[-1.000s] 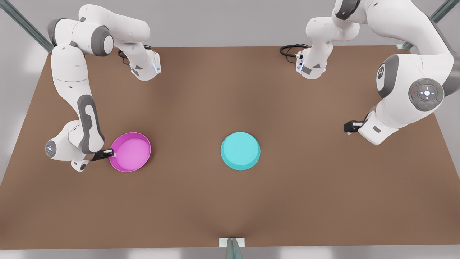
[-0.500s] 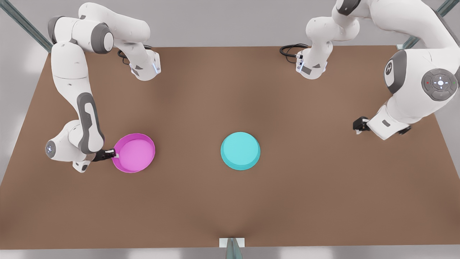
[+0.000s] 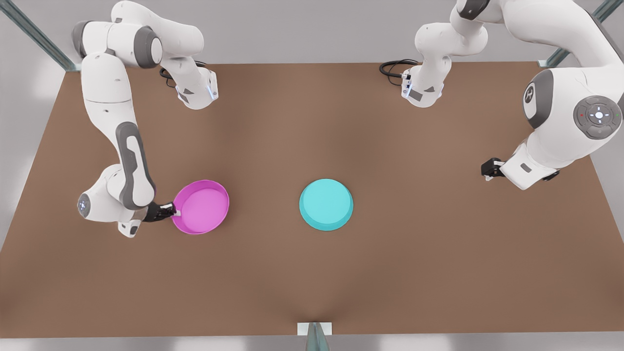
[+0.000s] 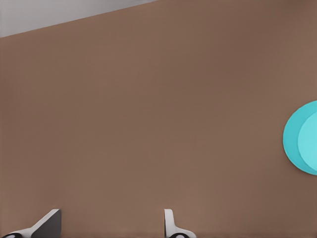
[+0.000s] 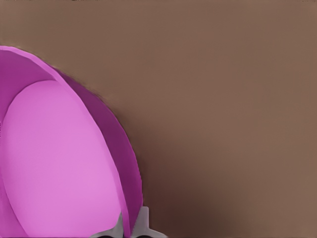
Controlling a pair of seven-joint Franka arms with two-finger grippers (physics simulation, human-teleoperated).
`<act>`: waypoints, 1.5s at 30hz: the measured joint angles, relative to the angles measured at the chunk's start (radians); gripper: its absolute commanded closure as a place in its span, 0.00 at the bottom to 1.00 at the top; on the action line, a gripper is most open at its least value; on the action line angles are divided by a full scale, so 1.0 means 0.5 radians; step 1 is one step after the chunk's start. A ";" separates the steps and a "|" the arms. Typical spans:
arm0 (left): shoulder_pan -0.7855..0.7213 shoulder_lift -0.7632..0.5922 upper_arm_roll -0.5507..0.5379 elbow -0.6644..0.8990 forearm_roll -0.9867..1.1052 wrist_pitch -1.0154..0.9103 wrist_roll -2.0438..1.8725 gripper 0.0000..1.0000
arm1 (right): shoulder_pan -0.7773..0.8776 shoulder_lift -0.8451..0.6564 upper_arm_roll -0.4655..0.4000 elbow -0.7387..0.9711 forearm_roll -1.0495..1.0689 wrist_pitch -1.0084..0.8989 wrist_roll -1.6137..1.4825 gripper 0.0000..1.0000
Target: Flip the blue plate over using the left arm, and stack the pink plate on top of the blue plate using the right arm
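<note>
The blue plate (image 3: 326, 204) lies flat near the table's middle with a plain flat face up. It also appears far off as the blue plate (image 4: 302, 139) in the left wrist view. The pink plate (image 3: 201, 206) sits rim up toward the front view's left. My right gripper (image 3: 175, 211) is shut on its rim at the side away from the blue plate. In the right wrist view the pink plate (image 5: 59, 163) has its rim pinched in the right gripper (image 5: 131, 225). My left gripper (image 3: 486, 170) hovers at the front view's right, well away from the blue plate. The left gripper (image 4: 109, 225) is open and holds nothing.
The brown table (image 3: 312, 273) has both arm bases (image 3: 195, 92) (image 3: 421, 92) mounted near its back edge, with black cables (image 3: 395, 66) beside both of them. A metal bracket (image 3: 314, 329) sits at the middle of the front edge.
The right gripper has carried the pink plate toward the blue plate, to the front view's right. The left arm first drew back to the right, then barely moved.
</note>
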 measured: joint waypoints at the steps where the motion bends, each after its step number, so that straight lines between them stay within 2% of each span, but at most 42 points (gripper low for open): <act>1: -0.001 0.000 -0.001 0.000 0.000 0.000 0.000 0.00 | 0.040 -0.002 0.000 -0.002 0.046 -0.002 0.018 0.79; 8: 0.000 0.003 0.011 0.000 0.000 0.009 -0.003 0.00 | 0.315 -0.027 0.006 0.000 0.259 0.038 0.302 0.79; 17: 0.001 0.003 0.026 -0.003 0.000 0.011 -0.003 0.00 | 0.520 -0.116 0.028 -0.007 0.307 0.075 0.663 0.79; 23: 0.001 0.006 0.029 -0.003 0.001 0.012 -0.003 0.00 | 0.714 -0.116 0.098 0.002 0.424 0.282 0.976 0.79; 36: 0.002 0.032 0.082 -0.003 -0.004 0.012 -0.003 0.00 | 1.331 -0.032 0.099 0.077 0.525 0.758 1.761 0.79; 41: 0.001 0.040 0.097 -0.003 -0.005 0.015 -0.003 0.00 | 1.394 0.015 0.099 0.126 0.535 0.815 1.875 0.79; 42: 0.004 0.040 0.097 -0.003 -0.005 0.015 -0.003 0.00 | 1.394 0.018 0.099 0.131 0.535 0.815 1.880 0.76; 43: 0.005 0.040 0.097 -0.003 -0.005 0.015 -0.003 0.00 | 1.394 0.018 0.099 0.140 0.527 0.815 1.920 0.67; 45: 0.006 0.043 0.112 -0.003 -0.005 0.018 -0.003 0.00 | 1.394 0.020 0.099 0.153 0.520 0.815 1.950 0.59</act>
